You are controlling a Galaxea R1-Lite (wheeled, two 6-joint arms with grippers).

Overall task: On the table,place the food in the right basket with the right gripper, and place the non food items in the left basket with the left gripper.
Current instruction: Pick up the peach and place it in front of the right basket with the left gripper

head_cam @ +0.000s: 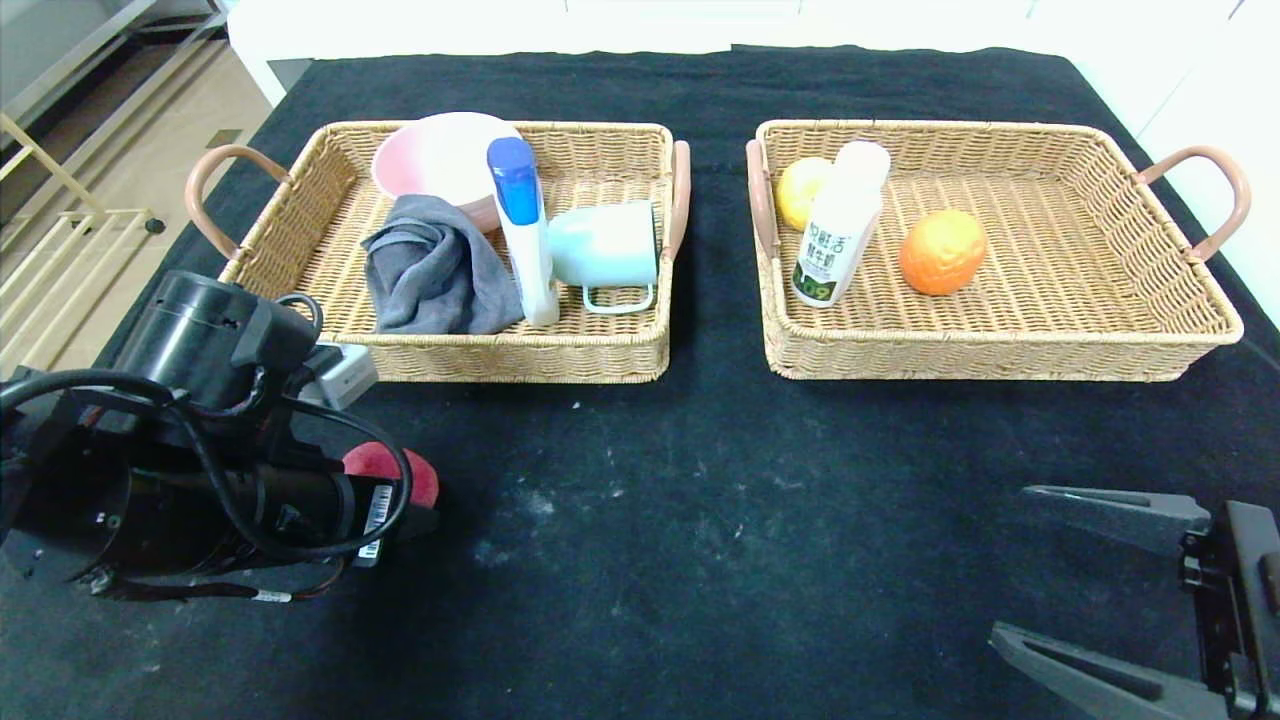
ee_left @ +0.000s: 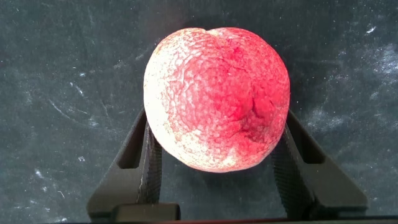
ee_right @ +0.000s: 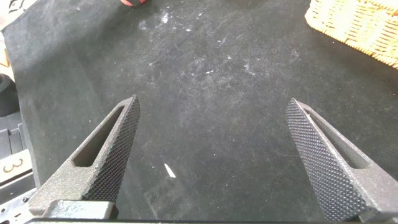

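Note:
The pink-red peach (ee_left: 217, 99) sits between the fingers of my left gripper (ee_left: 216, 118), which is shut on it low over the black table (head_cam: 700, 520). In the head view the peach (head_cam: 395, 472) shows partly behind the left arm (head_cam: 200, 440), in front of the left basket (head_cam: 500, 345). The right basket (head_cam: 1000, 350) holds the yellow pear (head_cam: 800, 190), the green-labelled white bottle (head_cam: 835, 240) and the orange (head_cam: 942, 252). My right gripper (head_cam: 1008, 560) is open and empty near the front right of the table; it also shows in the right wrist view (ee_right: 212, 102).
The left basket holds a pink bowl (head_cam: 440, 155), a grey cloth (head_cam: 435, 270), a blue-capped white bottle (head_cam: 525, 230) and a mint cup (head_cam: 605, 245). A corner of a basket (ee_right: 360, 25) shows in the right wrist view.

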